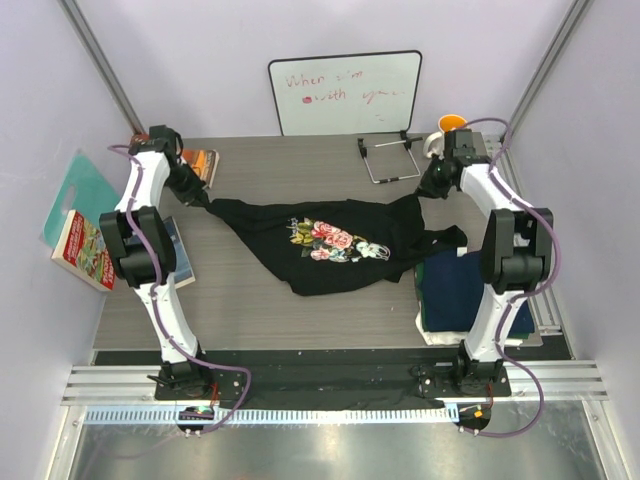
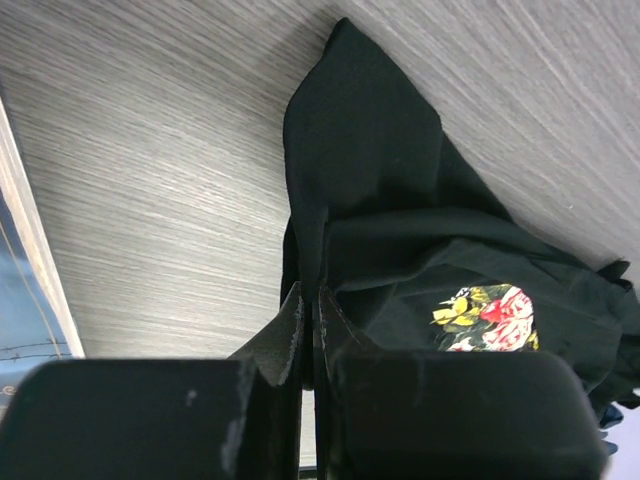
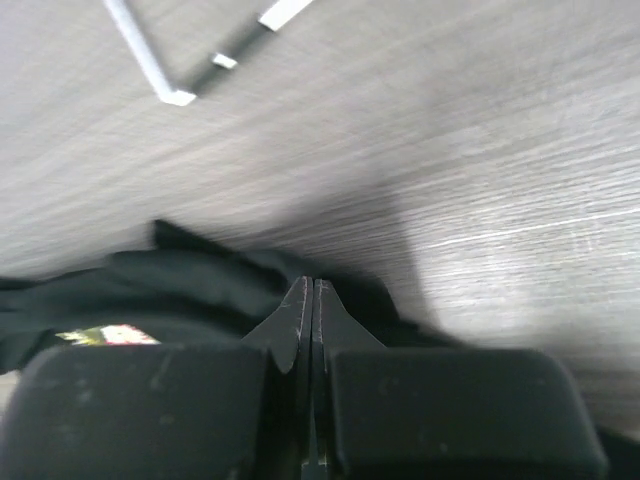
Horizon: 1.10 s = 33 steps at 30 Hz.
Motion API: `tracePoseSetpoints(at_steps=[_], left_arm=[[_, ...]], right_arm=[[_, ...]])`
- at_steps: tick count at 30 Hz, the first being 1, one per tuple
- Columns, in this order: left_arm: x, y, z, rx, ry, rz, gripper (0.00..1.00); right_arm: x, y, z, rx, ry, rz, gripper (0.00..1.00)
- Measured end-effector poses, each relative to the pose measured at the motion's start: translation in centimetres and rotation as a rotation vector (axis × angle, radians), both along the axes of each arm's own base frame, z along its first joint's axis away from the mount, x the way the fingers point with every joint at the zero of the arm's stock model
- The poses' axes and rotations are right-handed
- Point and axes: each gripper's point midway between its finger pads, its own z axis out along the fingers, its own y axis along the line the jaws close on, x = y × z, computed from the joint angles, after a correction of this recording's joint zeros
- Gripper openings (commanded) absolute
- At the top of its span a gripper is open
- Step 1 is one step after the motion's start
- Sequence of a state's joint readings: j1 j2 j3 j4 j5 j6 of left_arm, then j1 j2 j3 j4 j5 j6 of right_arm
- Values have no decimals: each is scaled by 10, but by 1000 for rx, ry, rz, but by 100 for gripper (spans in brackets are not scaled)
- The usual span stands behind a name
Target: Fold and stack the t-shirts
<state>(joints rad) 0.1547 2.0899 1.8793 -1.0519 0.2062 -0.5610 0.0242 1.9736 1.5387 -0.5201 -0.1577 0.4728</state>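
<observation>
Table (image 1: 250,305), shirt (image 1: 300,262) corner seemingly in left hand (image 2: 310,298)

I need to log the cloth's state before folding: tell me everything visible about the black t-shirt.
The black t-shirt is soft, dark cloth with a pink-and-white floral print facing up. It lies crumpled and unfolded across the grey table, stretched between the left gripper and the right gripper, both shut on its ends. Its right end meets the folded navy shirt.

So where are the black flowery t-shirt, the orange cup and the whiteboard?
black t-shirt (image 1: 335,242), top view, on its floral print.
orange cup (image 1: 452,122), top view, on its orange top.
whiteboard (image 1: 345,110), top view, on its white face.
</observation>
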Motion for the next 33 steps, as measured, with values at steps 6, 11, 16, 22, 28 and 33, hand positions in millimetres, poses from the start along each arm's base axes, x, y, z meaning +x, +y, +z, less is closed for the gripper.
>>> tracePoseSetpoints(at_steps=[6, 11, 16, 22, 28, 33], left_arm=[[9, -3, 3, -15, -24, 42, 0], [20, -16, 17, -27, -71, 56, 0], [29, -43, 53, -56, -169, 45, 0], [25, -62, 116, -92, -317, 35, 0], [3, -59, 145, -83, -382, 41, 0], [-10, -58, 133, -71, -337, 47, 0]], right_arm=[[12, 0, 78, 6, -175, -6, 1], [15, 2, 152, 26, -337, -16, 1], [11, 7, 211, 73, -459, -18, 1], [-3, 12, 252, 111, -536, -12, 1], [-41, 25, 245, 167, -453, 25, 1], [-103, 41, 178, 205, -208, 77, 1]])
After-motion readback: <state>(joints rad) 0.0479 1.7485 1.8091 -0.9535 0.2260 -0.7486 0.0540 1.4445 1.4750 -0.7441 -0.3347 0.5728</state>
